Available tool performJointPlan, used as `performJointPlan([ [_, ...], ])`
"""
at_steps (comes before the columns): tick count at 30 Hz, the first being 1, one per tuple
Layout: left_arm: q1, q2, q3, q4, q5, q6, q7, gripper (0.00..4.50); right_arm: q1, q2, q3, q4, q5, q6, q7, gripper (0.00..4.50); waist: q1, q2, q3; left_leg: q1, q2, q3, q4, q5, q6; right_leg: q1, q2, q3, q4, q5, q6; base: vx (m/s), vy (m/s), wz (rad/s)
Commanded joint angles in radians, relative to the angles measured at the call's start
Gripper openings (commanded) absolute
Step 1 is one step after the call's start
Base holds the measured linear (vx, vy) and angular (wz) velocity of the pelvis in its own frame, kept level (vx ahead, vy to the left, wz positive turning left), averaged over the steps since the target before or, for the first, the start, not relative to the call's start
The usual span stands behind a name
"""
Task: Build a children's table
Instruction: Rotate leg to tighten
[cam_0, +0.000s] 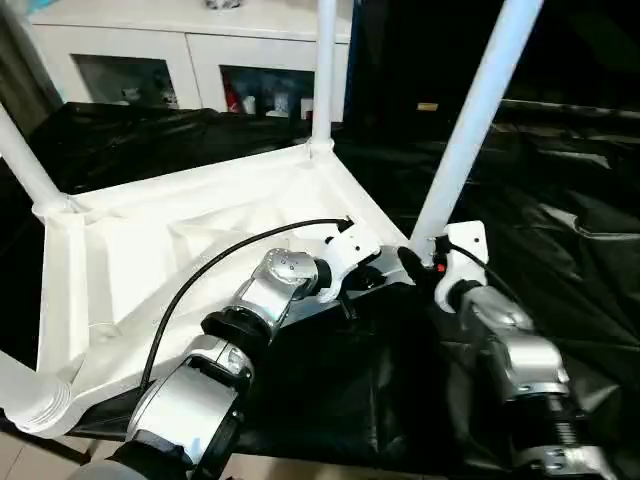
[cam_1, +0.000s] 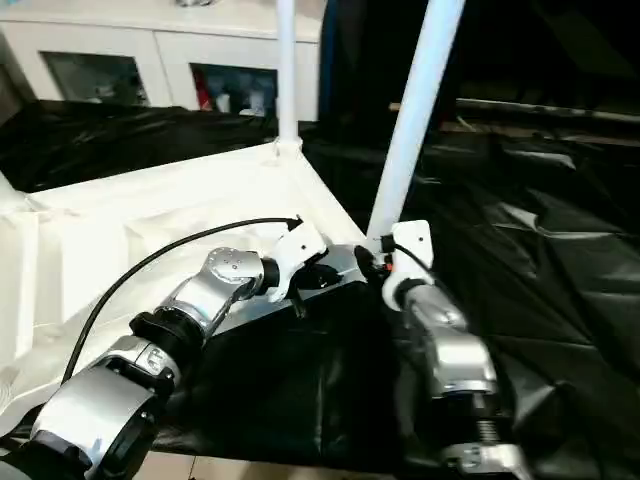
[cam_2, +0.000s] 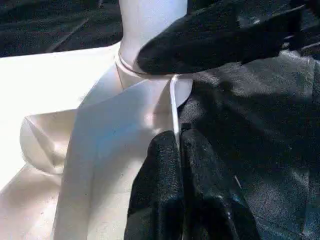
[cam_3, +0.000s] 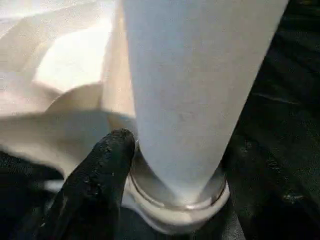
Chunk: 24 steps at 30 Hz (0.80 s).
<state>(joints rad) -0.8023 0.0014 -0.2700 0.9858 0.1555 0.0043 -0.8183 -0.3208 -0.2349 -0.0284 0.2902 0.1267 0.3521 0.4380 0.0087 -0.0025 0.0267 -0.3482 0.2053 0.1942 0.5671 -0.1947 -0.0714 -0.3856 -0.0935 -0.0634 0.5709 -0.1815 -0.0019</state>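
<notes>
upside-down table top (cam_0: 170, 240) on black sheeting (cam_0: 560, 210), legs up, cabinet (cam_0: 190, 55) behind

left gripper (cam_2: 179, 145) clenched on the top's edge. right gripper (cam_0: 420, 262) at the near leg (cam_0: 470, 120); one finger (cam_3: 95, 185) touches its base, grasp unclear.

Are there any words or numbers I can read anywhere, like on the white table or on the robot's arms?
None can be read.
Children's table: plain white, no words or numbers on the top or the legs.
Robot's silver forearms: no readable label.
Items behind the cabinet's glass doors: too small and blurred to read.
</notes>
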Motion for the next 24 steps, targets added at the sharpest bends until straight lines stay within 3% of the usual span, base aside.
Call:
performJointPlan([
  [1,-0.006,0.003,-0.028,0.028,0.024,-0.013,-0.010,0.00,0.031,-0.047,0.060,-0.055,0.056,0.015,0.172,2.90,0.007,-0.013,-0.042,-0.001,0.024,-0.010,-0.063,-0.238,0.066,0.041,-0.047,0.036,-0.070,-0.225,-0.199,0.000,0.000,0.00],
  [2,-0.007,0.014,-0.023,0.030,0.024,-0.027,-0.012,0.00,0.059,-0.148,0.034,-0.091,0.088,0.000,0.291,2.90,0.014,-0.009,-0.042,0.002,0.027,-0.009,-0.061,-0.224,0.082,0.039,-0.049,0.037,-0.069,-0.199,-0.205,0.000,0.000,0.00],
  [3,-0.007,0.017,-0.021,0.031,0.023,-0.030,-0.014,0.00,0.068,-0.180,0.023,-0.100,0.100,-0.003,0.326,2.90,0.024,-0.013,-0.044,0.005,0.030,-0.006,-0.055,-0.208,0.099,0.040,-0.047,0.039,-0.063,-0.147,-0.220,0.000,0.000,0.00],
  [4,-0.006,0.020,-0.018,0.032,0.020,-0.036,-0.021,0.00,0.080,-0.225,0.006,-0.112,0.114,-0.003,0.369,2.90,0.027,-0.014,-0.044,0.003,0.029,-0.005,-0.055,-0.194,0.107,0.044,-0.047,0.039,-0.059,-0.122,-0.228,0.000,0.000,0.00],
  [5,-0.005,0.022,-0.017,0.031,0.018,-0.039,-0.026,0.00,0.086,-0.248,-0.003,-0.119,0.121,-0.001,0.391,2.90,0.029,-0.015,-0.045,-0.007,0.027,-0.006,-0.053,-0.167,0.125,0.047,-0.049,0.038,-0.055,-0.094,-0.233,0.000,0.000,0.00],
  [6,-0.004,0.023,-0.012,0.031,0.014,-0.039,-0.028,0.00,0.095,-0.277,-0.014,-0.134,0.137,0.014,0.422,2.90,0.029,-0.007,-0.042,-0.009,0.026,-0.007,-0.053,-0.164,0.131,0.044,-0.050,0.036,-0.057,-0.114,-0.233,0.000,0.000,0.00],
  [9,0.004,0.030,-0.006,0.026,0.000,-0.064,-0.046,0.00,0.126,-0.350,-0.023,-0.185,0.177,0.052,0.531,2.90,0.030,-0.015,-0.042,-0.008,0.026,-0.006,-0.049,-0.177,0.132,0.046,-0.048,0.035,-0.061,-0.167,-0.227,0.000,0.000,0.00],
  [14,0.030,0.038,0.027,-0.042,-0.053,-0.058,-0.081,0.00,0.129,-0.350,-0.002,-0.219,0.208,0.057,0.558,2.90,0.026,-0.020,-0.038,-0.011,0.026,-0.008,-0.052,-0.181,0.123,0.040,-0.048,0.033,-0.066,-0.238,-0.209,0.000,0.000,0.00],
  [15,0.030,0.038,0.027,-0.042,-0.053,-0.058,-0.081,0.28,0.129,-0.350,-0.002,-0.219,0.208,0.057,0.558,2.96,0.027,-0.019,-0.040,-0.010,0.027,-0.008,-0.051,-0.172,0.122,0.041,-0.048,0.034,-0.062,-0.226,-0.212,0.000,0.000,0.00],
  [16,0.051,0.047,0.039,-0.099,-0.084,-0.005,-0.122,0.28,0.119,-0.331,0.012,-0.222,0.216,0.058,0.554,2.96,0.027,-0.017,-0.043,-0.010,0.028,-0.008,-0.049,-0.146,0.127,0.039,-0.048,0.035,-0.058,-0.188,-0.220,0.000,0.000,0.00],
  [17,0.076,0.064,0.035,-0.158,-0.098,0.039,-0.159,0.44,0.114,-0.315,0.025,-0.225,0.217,0.058,0.553,3.00,0.026,-0.025,-0.044,-0.014,0.028,-0.008,-0.049,-0.114,0.134,0.042,-0.048,0.036,-0.046,-0.123,-0.241,0.000,0.000,0.00],
  [18,0.081,0.068,0.033,-0.169,-0.099,0.045,-0.164,0.55,0.113,-0.312,0.028,-0.225,0.218,0.059,0.553,3.00,0.027,-0.020,-0.045,-0.017,0.027,-0.007,-0.045,-0.086,0.150,0.040,-0.047,0.035,-0.041,-0.071,-0.256,0.000,0.000,0.00],
  [19,0.120,0.099,0.022,-0.253,-0.110,0.100,-0.204,0.55,0.106,-0.292,0.046,-0.228,0.223,0.066,0.555,3.00,0.027,-0.022,-0.045,-0.014,0.028,-0.006,-0.044,-0.076,0.157,0.038,-0.046,0.035,-0.038,-0.050,-0.264,0.000,0.000,0.00],
  [20,0.147,0.124,0.017,-0.313,-0.119,0.137,-0.229,0.58,0.099,-0.279,0.059,-0.222,0.218,0.061,0.555,3.00,0.026,-0.017,-0.047,-0.016,0.029,-0.005,-0.042,-0.046,0.174,0.037,-0.044,0.037,-0.030,0.005,-0.283,0.000,0.000,0.00],
  [21,0.165,0.140,0.014,-0.352,-0.125,0.161,-0.245,0.83,0.090,-0.265,0.070,-0.211,0.212,0.058,0.552,3.00,0.026,-0.014,-0.051,-0.013,0.032,-0.006,-0.038,-0.007,0.188,0.036,-0.042,0.037,-0.021,0.068,-0.300,0.000,0.000,0.00],
  [22,0.183,0.158,0.012,-0.392,-0.130,0.181,-0.258,0.83,0.087,-0.256,0.075,-0.209,0.209,0.058,0.550,3.00,0.025,-0.021,-0.048,-0.014,0.031,-0.004,-0.037,0.004,0.197,0.033,-0.040,0.036,-0.021,0.084,-0.303,0.000,0.000,0.00],
  [24,0.215,0.194,0.021,-0.472,-0.141,0.223,-0.261,0.93,0.079,-0.236,0.089,-0.203,0.205,0.060,0.547,3.00,0.026,-0.015,-0.044,-0.013,0.030,-0.002,-0.036,0.001,0.205,0.029,-0.040,0.036,-0.020,0.080,-0.308,0.000,0.000,0.00],
])
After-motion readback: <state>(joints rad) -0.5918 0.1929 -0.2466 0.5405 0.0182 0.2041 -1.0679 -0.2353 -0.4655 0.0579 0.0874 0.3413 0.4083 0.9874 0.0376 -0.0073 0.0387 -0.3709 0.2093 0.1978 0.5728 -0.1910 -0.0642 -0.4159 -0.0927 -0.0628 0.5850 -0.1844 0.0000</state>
